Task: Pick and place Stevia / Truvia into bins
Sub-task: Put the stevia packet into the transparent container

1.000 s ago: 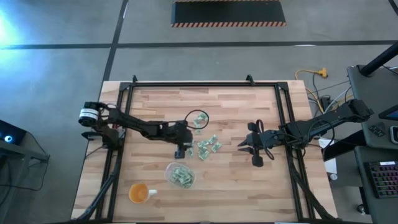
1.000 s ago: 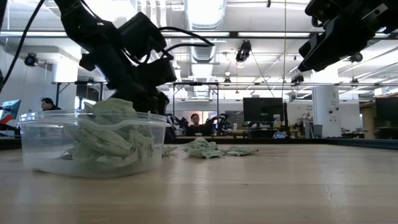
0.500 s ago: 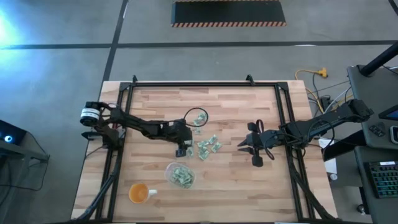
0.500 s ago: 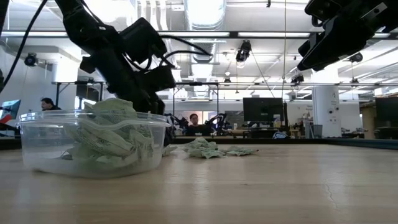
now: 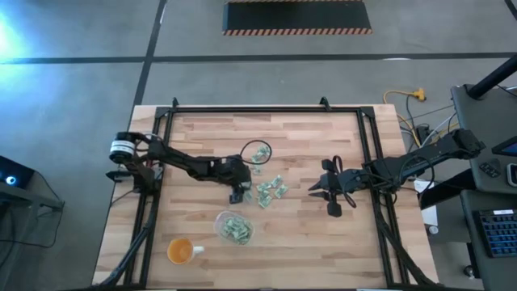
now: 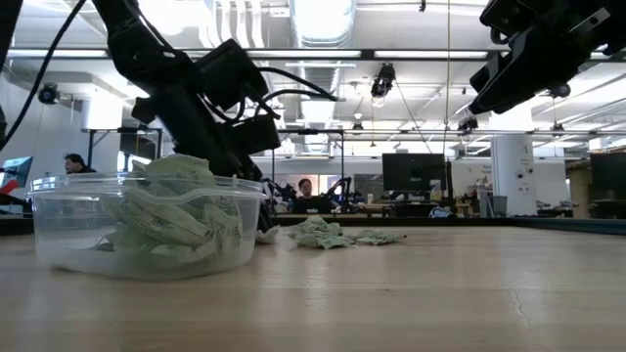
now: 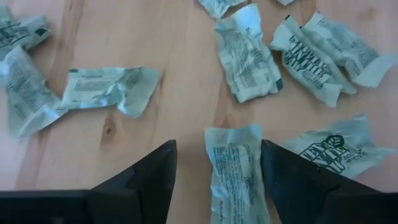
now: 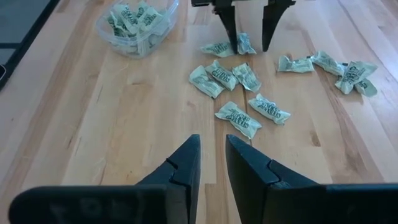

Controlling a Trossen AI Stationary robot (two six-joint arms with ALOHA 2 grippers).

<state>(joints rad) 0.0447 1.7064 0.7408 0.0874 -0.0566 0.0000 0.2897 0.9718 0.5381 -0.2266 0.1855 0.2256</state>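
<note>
Several pale green Stevia packets (image 5: pixel 271 190) lie loose on the wooden table, with a few more farther back (image 5: pixel 258 158). The clear tub (image 5: pixel 219 220) near the front edge holds a heap of packets (image 6: pixel 181 210). My left gripper (image 5: pixel 237 194) is low over the near-left end of the loose cluster and open. Its fingers (image 7: pixel 148 177) stand on either side of one packet (image 7: pixel 234 169) that lies flat; no touch shows. My right gripper (image 5: pixel 327 196) waits raised to the right of the cluster, its fingers (image 8: pixel 181 167) a narrow gap apart.
An orange cup with a handle (image 5: pixel 182 251) stands near the front-left corner. A dark metal frame (image 5: pixel 258 110) runs around the table. Bare wood lies between the loose packets and my right gripper, and along the front right. People sit in the room beyond the table (image 6: pixel 307 193).
My left arm has shifted slightly toward the loose packets and dipped a little in the low view. The packets, the tub and my right arm have kept still.
</note>
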